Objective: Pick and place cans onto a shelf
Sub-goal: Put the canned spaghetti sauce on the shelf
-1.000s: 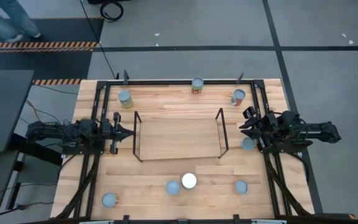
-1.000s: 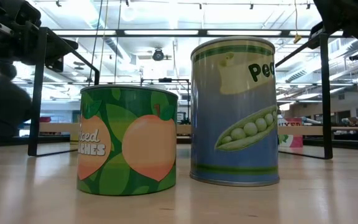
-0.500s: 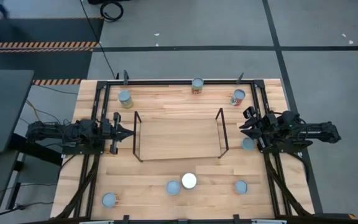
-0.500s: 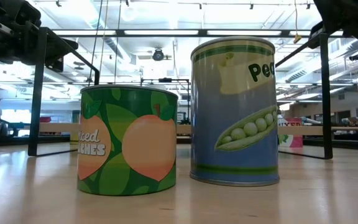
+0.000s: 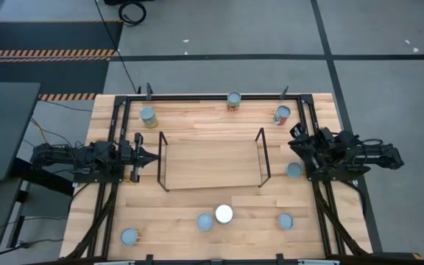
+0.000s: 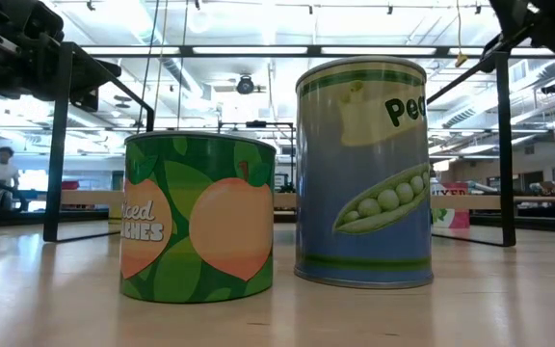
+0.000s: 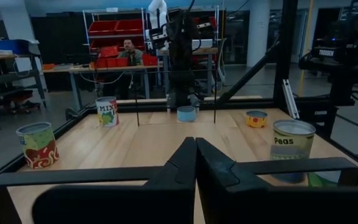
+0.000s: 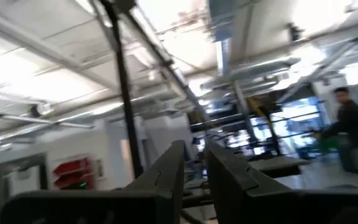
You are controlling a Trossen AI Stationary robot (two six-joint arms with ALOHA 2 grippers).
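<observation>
The shelf (image 5: pixel 210 162), light wood with black wire ends, stands mid-table with nothing on it. Eight cans stand upright on the table: three along the far edge (image 5: pixel 148 115) (image 5: pixel 233 100) (image 5: pixel 282 114), one right of the shelf (image 5: pixel 294 169), and several near the front edge, among them a white-lidded peas can (image 5: pixel 224 214) (image 6: pixel 362 173) beside a peaches can (image 5: pixel 205 221) (image 6: pixel 198 217). My left gripper (image 5: pixel 152 157) (image 7: pixel 196 155) is shut and empty, just left of the shelf. My right gripper (image 5: pixel 294 140) (image 8: pixel 194 155) hangs right of the shelf, tipped upward, its fingers a narrow gap apart, holding nothing.
Black rails (image 5: pixel 212 96) run along the table's edges. The shelf's wire end frames (image 5: pixel 162 162) (image 5: pixel 263 157) stand between each gripper and the shelf top. A person (image 7: pixel 128 46) sits in the room beyond the table.
My right gripper has gone up and a little toward the far edge, away from the can right of the shelf, which now shows more fully. No can has moved.
</observation>
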